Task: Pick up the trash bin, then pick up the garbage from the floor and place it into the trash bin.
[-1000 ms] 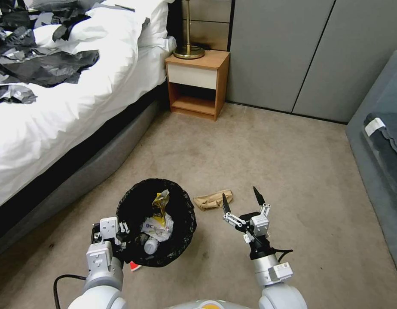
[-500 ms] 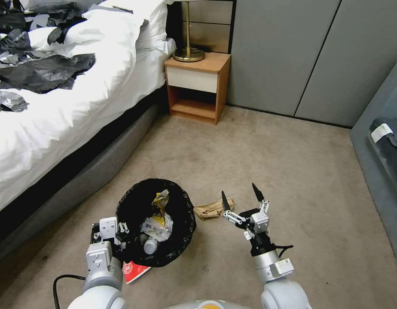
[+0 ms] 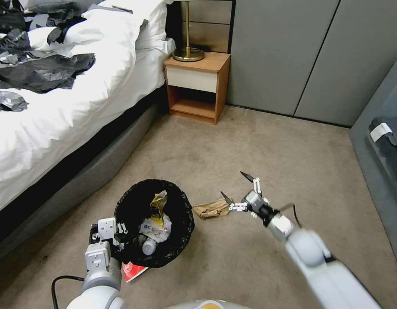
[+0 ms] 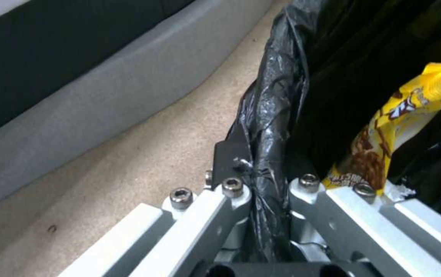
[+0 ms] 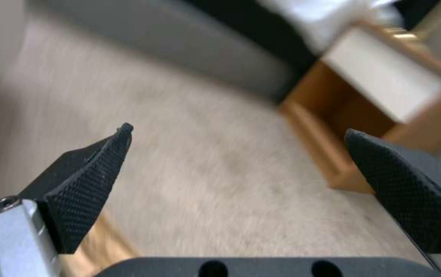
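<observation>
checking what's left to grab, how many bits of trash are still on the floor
2: a brown paper bag beside the open right gripper, and a red packet half under the bin. More may be hidden beneath it.

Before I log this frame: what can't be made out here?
- Red packet: head view, partly hidden under the trash bin.
- Left gripper: shut on the bin's rim; its fingertips are buried in bag folds.

silver-grey arms, black cables; right claw with black textured fingertips.
</observation>
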{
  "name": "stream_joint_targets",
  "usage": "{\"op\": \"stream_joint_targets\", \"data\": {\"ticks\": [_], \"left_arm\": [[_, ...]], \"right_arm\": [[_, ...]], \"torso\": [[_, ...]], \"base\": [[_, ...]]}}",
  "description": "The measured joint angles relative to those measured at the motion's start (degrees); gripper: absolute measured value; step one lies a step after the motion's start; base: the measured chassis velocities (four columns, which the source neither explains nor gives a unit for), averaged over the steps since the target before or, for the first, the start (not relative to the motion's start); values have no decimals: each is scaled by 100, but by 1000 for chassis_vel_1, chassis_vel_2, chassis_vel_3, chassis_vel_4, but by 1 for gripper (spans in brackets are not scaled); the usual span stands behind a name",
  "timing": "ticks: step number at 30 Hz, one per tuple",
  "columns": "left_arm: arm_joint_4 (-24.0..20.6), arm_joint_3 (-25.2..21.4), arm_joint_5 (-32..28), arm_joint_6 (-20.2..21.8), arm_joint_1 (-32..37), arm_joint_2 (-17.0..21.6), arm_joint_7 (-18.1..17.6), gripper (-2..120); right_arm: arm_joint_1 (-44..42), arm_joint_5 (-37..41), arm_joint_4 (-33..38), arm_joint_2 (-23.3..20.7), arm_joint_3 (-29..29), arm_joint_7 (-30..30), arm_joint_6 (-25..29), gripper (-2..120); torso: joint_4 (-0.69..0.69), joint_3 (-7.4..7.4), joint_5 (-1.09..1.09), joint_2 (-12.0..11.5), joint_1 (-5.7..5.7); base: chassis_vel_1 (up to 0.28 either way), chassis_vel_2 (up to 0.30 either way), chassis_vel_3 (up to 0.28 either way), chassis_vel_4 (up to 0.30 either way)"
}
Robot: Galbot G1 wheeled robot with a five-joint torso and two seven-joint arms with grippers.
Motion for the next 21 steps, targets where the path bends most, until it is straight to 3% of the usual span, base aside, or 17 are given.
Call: {"op": "stream_joint_targets", "data": {"ticks": [1, 6, 9, 14, 21], "left_arm": [[0, 0, 0, 0, 0, 0, 0, 1], [62, -128, -40, 27, -22, -36, -8, 1], [89, -159, -52, 37, -38, -40, -10, 1], [151, -163, -69, 49, -81, -37, -13, 1], [191, -80, -64, 62, -126, -12, -20, 1]], "right_arm": [[0, 0, 0, 0, 0, 0, 0, 100], [878, -1045, -1588, 412, -537, -720, 484, 100], [1069, -1290, -2048, 595, -601, -868, 589, 100], [1222, -1716, -2596, 832, -439, -954, 836, 100], [1168, -1826, -2837, 897, -423, -779, 831, 100]], "torso": [[0, 0, 0, 0, 0], [-1, 0, 1, 0, 0], [-1, 0, 2, 0, 1], [0, -1, -1, 0, 0], [-2, 0, 0, 0, 0]], "base": [[0, 0, 0, 0], [0, 0, 0, 0], [0, 0, 0, 0], [0, 0, 0, 0], [0, 0, 0, 0]]}}
